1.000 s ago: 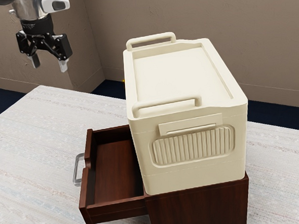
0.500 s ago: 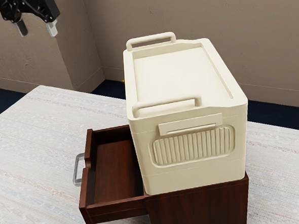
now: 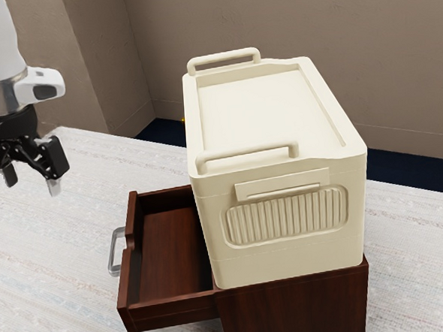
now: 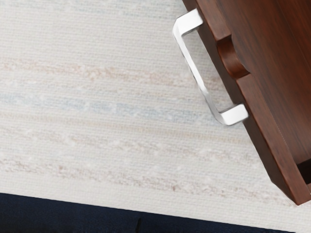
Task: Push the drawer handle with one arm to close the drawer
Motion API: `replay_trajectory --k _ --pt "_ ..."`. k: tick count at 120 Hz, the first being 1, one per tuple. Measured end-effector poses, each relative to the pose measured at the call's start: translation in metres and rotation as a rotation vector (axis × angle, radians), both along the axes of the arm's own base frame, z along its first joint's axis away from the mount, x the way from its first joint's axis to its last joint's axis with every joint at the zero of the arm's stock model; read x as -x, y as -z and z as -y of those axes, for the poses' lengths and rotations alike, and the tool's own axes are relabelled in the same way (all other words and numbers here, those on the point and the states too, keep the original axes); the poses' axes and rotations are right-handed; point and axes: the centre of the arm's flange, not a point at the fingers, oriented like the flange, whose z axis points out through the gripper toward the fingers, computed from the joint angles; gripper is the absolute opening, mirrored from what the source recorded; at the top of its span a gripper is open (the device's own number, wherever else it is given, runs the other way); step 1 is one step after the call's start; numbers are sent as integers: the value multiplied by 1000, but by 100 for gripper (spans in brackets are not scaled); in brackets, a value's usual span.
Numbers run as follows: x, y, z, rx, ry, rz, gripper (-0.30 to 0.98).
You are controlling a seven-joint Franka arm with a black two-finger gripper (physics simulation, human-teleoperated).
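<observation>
Drawer (image 3: 169, 253) is standing open, handle (image 3: 112, 254) facing the exterior view's left; gripper (image 3: 32, 180) is hovering farther left, released, jaws standing apart.

Surface (image 3: 47, 274): whitish, woven-looking, faint blue, tan and reddish-brown streaks running in parallel bands. On it: one dark red-brown wooden cabinet (image 3: 294, 308). Its drawer (image 3: 170, 252) extends over the surface toward the exterior view's left, open; pale metal handle (image 3: 113, 255) attached to the drawer front.
</observation>
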Motion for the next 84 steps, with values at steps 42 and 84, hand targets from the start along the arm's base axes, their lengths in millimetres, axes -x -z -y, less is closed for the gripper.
replay_trajectory --k 42,84 --pt "18 102 6 -25 79 90 69" --pt "5 151 6 -41 498 106 69"
